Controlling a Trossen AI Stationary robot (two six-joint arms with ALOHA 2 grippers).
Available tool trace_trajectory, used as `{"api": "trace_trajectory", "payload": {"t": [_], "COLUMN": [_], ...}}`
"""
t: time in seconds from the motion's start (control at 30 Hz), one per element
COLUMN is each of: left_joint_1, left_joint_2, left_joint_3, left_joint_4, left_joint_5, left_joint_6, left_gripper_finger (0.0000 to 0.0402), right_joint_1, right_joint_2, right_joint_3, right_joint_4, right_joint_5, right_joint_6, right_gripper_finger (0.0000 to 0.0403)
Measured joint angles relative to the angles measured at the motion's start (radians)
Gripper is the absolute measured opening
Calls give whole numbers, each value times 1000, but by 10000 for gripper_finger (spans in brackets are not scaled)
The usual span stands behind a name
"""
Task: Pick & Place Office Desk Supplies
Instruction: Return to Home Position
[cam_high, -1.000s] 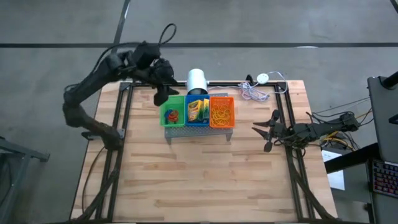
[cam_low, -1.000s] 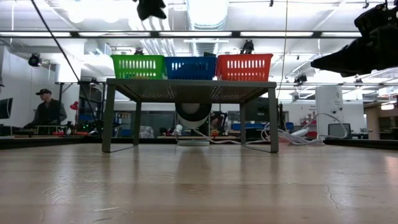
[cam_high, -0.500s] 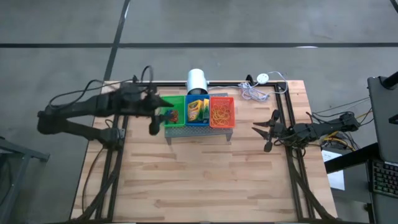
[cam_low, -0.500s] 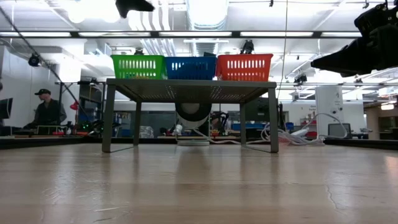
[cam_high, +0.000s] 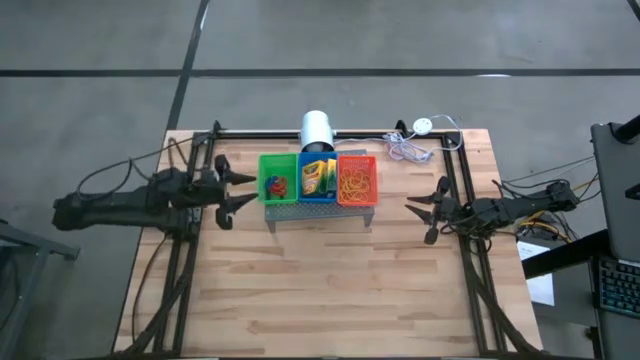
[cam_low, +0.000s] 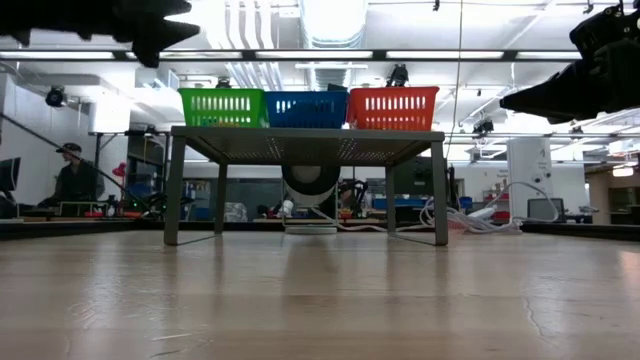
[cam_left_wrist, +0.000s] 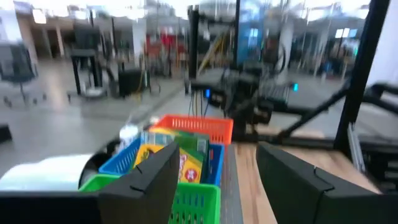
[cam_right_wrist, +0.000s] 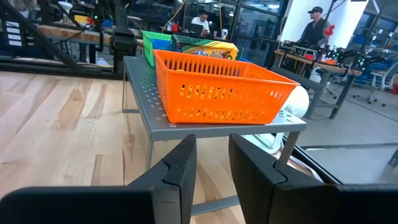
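On a grey perforated stand (cam_high: 320, 212) at the table's far middle stand three mesh baskets. The green basket (cam_high: 277, 184) holds red and blue bands (cam_high: 276, 186), the blue basket (cam_high: 318, 182) a green-and-yellow crayon box (cam_high: 318, 176), and the orange basket (cam_high: 357, 181) thin rubber bands (cam_high: 356, 182). My left gripper (cam_high: 238, 190) lies level just left of the green basket, open and with nothing in it; its wrist view looks past wide-apart fingers (cam_left_wrist: 217, 180) at the baskets. My right gripper (cam_high: 420, 215) waits level to the right of the stand, a narrow gap between its fingers (cam_right_wrist: 213, 171).
A white roll (cam_high: 316, 128) lies behind the stand, and a white cable (cam_high: 410, 148) is bundled at the far right. Black frame rails (cam_high: 196, 200) run along the table's left and right sides. A person (cam_low: 72, 178) sits in the room beyond. Bare wood lies in front of the stand.
My left gripper has drawn back from above the green basket's far left corner toward the table's left edge and come down. It has tipped from pointing downward to lying level, and has stayed open. The baskets and their contents have not moved.
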Motion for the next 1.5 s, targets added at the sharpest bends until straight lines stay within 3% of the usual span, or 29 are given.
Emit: {"api": "trace_trajectory", "payload": {"t": [0.37, 0.67, 1.0, 1.17, 1.5], "left_joint_1": [0, 0, -1, -1, 0], "left_joint_2": [-278, -482, -483, -478, -478], "left_joint_3": [-337, -392, -392, -392, -393], "left_joint_4": [284, 135, 29, -13, -90], "left_joint_5": [40, 54, 26, 92, 95], "left_joint_6": [44, 80, 80, 84, 85], "left_gripper_finger": [218, 207, 205, 205, 205], "right_joint_1": [0, 0, 0, 0, 0], "right_joint_2": [0, 0, 0, 0, 0], "right_joint_3": [0, 0, 0, 0, 0], "right_joint_4": [0, 0, 0, 0, 0], "right_joint_5": [0, 0, 0, 0, 0], "right_joint_6": [0, 0, 0, 0, 0], "right_gripper_finger": [91, 91, 91, 91, 91]}}
